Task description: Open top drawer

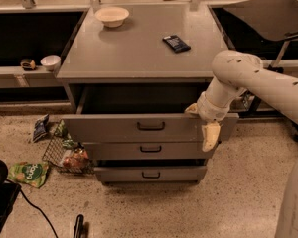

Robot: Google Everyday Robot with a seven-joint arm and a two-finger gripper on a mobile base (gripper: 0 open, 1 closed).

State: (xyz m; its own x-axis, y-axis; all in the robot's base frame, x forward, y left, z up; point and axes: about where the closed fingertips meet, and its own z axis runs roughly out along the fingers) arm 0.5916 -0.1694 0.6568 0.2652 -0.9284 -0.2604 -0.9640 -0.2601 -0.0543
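Observation:
The top drawer [109, 128] is the widest grey drawer of three, with a small black bar handle [150, 126] at its centre. It stands pulled out, its dark inside showing under the cabinet top. My gripper [201, 125] sits at the drawer's right front, over the top edge of the front panel. One pale finger [210, 135] hangs down in front of the panel; the other tip [191, 109] shows just behind the edge. The white arm [258, 81] reaches in from the right.
Two narrower drawers [150, 149] sit below. On the cabinet top [139, 53] are a white bowl [112, 16] and a dark packet [176, 43]. A wire basket [69, 155] and snack bags [29, 172] lie on the floor at left. A black table [268, 16] stands at right.

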